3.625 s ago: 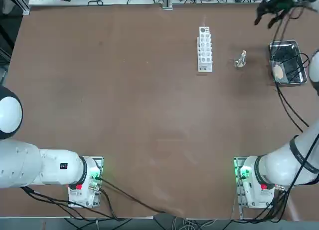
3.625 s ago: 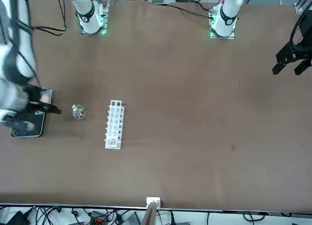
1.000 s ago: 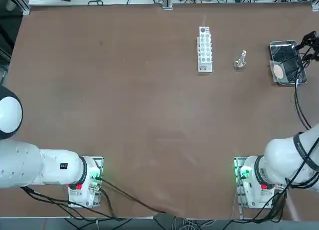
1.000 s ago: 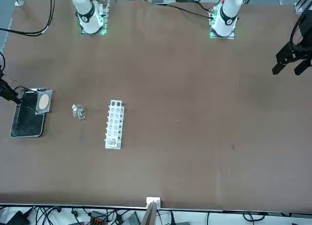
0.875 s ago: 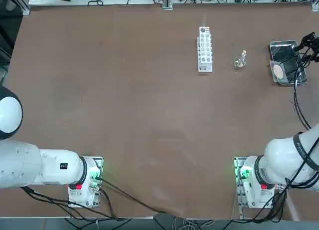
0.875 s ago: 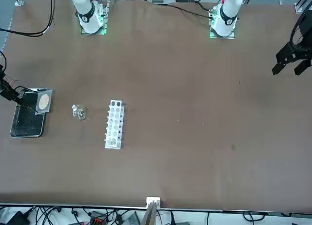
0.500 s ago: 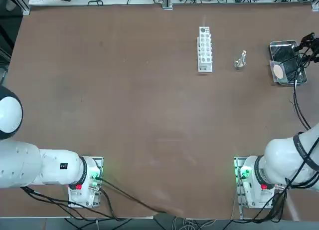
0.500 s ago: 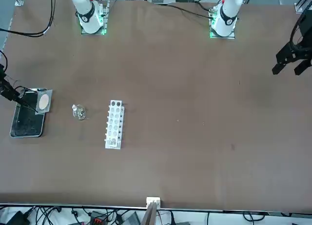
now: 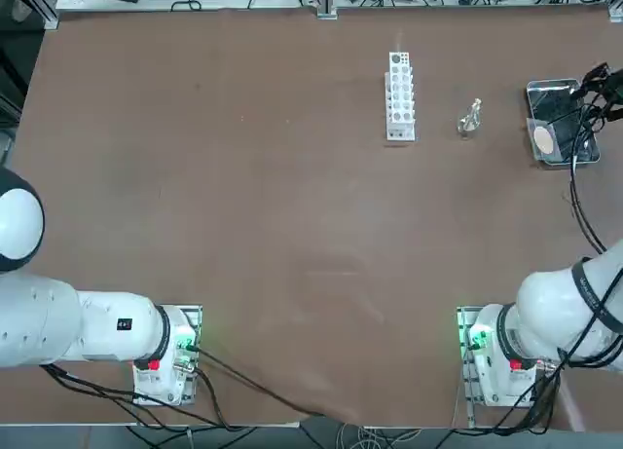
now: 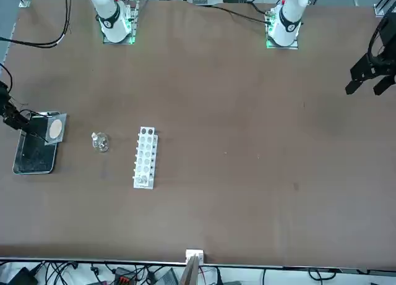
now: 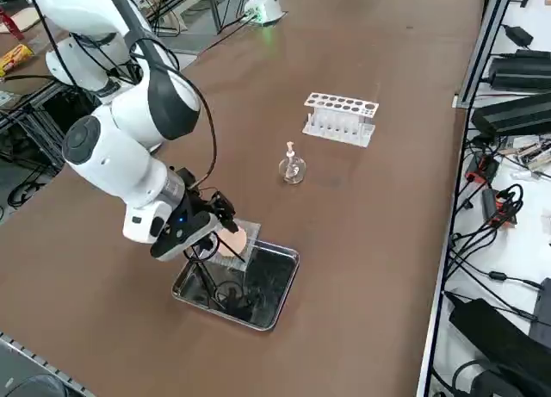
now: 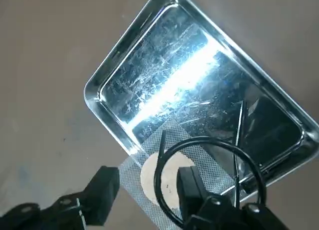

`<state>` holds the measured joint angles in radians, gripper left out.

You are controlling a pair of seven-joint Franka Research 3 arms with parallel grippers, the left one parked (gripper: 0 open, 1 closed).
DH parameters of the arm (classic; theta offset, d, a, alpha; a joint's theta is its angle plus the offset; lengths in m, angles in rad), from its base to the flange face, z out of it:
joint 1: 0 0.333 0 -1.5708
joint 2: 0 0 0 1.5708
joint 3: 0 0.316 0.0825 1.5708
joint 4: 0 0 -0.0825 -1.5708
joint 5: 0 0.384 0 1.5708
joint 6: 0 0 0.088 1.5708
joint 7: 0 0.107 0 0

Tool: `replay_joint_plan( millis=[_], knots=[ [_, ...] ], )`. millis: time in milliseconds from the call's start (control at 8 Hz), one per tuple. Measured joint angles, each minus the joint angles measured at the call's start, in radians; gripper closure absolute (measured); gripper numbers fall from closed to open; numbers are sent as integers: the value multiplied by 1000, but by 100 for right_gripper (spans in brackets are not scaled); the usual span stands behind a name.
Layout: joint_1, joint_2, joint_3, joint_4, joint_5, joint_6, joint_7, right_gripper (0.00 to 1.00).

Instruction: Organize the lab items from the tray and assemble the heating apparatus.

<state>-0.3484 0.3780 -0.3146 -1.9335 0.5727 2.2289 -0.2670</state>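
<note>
At the near edge of the table [image 9: 292, 225], seen from overhead, the right arm's base sits at about 5 o'clock, and the arm reaches away to the far right corner, at about 2 o'clock.

**Gripper.** The right gripper [image 12: 147, 176] hangs over the tray [image 12: 159, 75], pointing down. Its two fingers stand moderately apart with a clear gap between them. In the wrist view one side of the black wire ring runs through that gap. One finger shows inside the ring's outline and the other outside it. Whether either finger touches the wire cannot be told.

**Mesh.** The square grey mesh [image 12: 164, 162], with its tan round centre, lies across the tray's rim at the 7 o'clock corner in the overhead view. It is partly inside the tray and partly out over the table, directly beneath the fingers.

**Ring stand.** The thin black wire ring stand [image 12: 209, 139] is in the tray. Its ring overlaps the mesh in the wrist view, and its thin legs reach over the shiny bottom.

**Tray.** The rest of the metal tray is bare and reflective.

**Burner.** The small clear glass burner [image 9: 470, 118] stands upright on the table at 9 o'clock from the tray, well apart from it.

**Rack.** The white holed test tube rack [image 9: 400, 95] lies at 9 o'clock from the burner, near it but not touching.
</note>
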Motion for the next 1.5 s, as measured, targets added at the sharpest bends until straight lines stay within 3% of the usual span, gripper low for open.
replay_joint_plan(
  millis=[625, 1500],
  knots=[
    [-1, 10, -1, 0, 0, 3, 1, 45],
    [-2, 10, -3, 0, -12, 8, 1, 56]
  ],
)
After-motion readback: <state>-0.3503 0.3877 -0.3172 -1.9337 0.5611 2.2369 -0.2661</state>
